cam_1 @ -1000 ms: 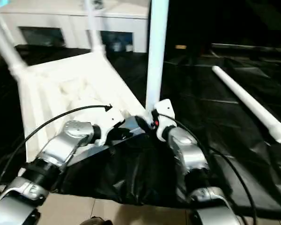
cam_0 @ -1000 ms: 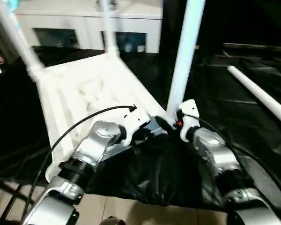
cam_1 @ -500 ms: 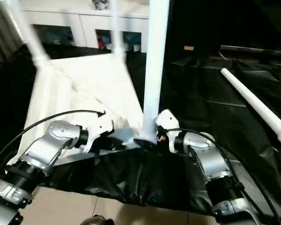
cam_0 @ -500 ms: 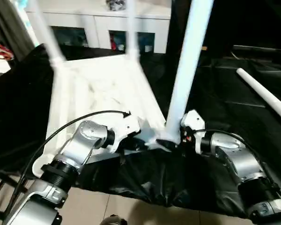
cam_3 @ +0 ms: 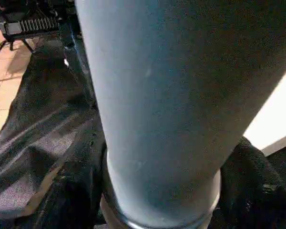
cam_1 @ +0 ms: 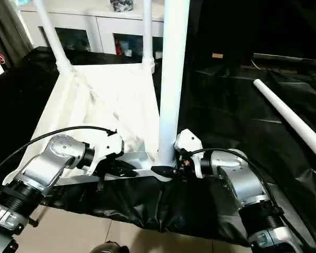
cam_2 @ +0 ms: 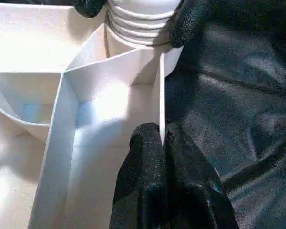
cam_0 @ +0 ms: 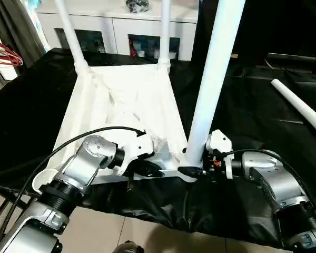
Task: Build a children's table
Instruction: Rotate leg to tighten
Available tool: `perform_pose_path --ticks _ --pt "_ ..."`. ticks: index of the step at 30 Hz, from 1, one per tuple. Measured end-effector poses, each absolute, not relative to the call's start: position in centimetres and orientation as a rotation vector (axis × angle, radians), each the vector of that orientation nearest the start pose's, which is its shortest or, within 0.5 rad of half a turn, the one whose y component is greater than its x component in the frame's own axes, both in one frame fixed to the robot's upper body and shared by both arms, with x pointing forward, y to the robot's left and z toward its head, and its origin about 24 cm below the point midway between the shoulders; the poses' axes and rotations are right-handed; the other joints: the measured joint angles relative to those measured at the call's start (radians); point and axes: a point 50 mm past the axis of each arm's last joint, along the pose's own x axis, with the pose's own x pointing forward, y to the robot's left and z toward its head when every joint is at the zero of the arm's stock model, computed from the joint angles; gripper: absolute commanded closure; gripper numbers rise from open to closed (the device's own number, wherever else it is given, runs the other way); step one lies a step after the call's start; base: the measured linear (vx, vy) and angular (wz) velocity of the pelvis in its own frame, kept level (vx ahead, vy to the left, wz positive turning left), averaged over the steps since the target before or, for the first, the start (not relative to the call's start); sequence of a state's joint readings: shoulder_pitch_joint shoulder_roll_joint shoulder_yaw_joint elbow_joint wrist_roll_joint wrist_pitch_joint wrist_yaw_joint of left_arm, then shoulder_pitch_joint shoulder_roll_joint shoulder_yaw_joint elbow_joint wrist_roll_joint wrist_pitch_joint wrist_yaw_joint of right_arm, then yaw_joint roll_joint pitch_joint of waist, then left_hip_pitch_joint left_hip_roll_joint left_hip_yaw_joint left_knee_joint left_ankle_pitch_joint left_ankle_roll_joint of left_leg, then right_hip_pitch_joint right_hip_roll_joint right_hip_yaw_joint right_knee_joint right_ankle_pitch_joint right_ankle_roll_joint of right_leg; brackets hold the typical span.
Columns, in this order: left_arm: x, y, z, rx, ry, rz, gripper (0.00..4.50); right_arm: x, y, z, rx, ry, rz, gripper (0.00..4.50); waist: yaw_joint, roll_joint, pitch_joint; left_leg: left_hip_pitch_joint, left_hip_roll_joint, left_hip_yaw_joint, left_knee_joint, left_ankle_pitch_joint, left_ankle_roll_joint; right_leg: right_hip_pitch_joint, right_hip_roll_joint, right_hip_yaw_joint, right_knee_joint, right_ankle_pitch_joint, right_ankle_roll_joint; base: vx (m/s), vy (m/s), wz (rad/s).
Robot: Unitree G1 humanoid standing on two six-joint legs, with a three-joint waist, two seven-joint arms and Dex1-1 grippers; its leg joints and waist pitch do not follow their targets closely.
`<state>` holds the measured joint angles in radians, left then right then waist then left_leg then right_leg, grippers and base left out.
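The children's table top (cam_0: 102,100) lies upside down on a black cloth, ribbed underside up. White legs stand in its far left (cam_0: 71,37), far right (cam_0: 165,31) and near right (cam_0: 213,79) corners. A fourth leg (cam_0: 300,105) lies loose on the cloth to the right. My left gripper (cam_0: 150,169) is shut on the thin near rim (cam_2: 161,119) of the top. My right gripper (cam_0: 192,171) is at the foot of the near right leg, and its black fingertips (cam_2: 186,21) press both sides of the ribbed collar (cam_2: 138,26).
A white cabinet with glass doors (cam_0: 121,29) stands behind the table top. The black cloth (cam_0: 253,110) hangs over the near edge above a tiled floor (cam_0: 121,232). A red wire object (cam_0: 5,52) sits at the far left. A black stand (cam_3: 28,24) is on the floor.
The camera has swung, so the whole scene has shifted. My right gripper's fingers have drawn in around the foot of the near right leg. My left gripper has kept its hold on the rim.
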<state>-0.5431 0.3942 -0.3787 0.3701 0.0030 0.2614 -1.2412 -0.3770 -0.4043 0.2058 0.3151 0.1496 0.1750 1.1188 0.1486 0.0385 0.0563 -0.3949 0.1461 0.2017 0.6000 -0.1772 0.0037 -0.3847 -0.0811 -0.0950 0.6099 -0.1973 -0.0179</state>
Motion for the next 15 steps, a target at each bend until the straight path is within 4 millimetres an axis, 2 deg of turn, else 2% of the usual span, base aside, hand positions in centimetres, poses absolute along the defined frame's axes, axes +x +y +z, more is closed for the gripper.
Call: perform_pose_path --ticks 3,8,15 --pt "30.1 11.2 5.5 0.412 0.496 -1.382 4.50 29.1 -14.5 4.8 -0.204 0.324 1.160 1.80 -0.004 0.000 0.000 0.001 0.000 0.000 0.000 0.000 0.000 0.000 0.000 0.000 0.000 0.000 0.000 0.000 0.000 0.00" --pt "31.7 9.1 5.1 0.384 0.474 -1.177 4.50 31.7 -13.7 4.0 -0.154 0.309 0.821 1.81 -0.034 -0.004 0.001 0.007 0.000 0.000 0.000 0.000 0.000 0.002 -0.002 -0.001 0.000 -0.002 0.004 0.000 0.000 0.00" --pt "32.6 6.7 5.0 0.335 0.465 -1.017 4.50 33.6 -12.6 3.8 -0.059 0.287 0.523 1.81 -0.058 -0.005 0.000 0.008 -0.001 0.000 0.000 0.000 0.000 0.002 -0.002 -0.001 0.000 -0.001 0.003 0.000 0.000 0.00"
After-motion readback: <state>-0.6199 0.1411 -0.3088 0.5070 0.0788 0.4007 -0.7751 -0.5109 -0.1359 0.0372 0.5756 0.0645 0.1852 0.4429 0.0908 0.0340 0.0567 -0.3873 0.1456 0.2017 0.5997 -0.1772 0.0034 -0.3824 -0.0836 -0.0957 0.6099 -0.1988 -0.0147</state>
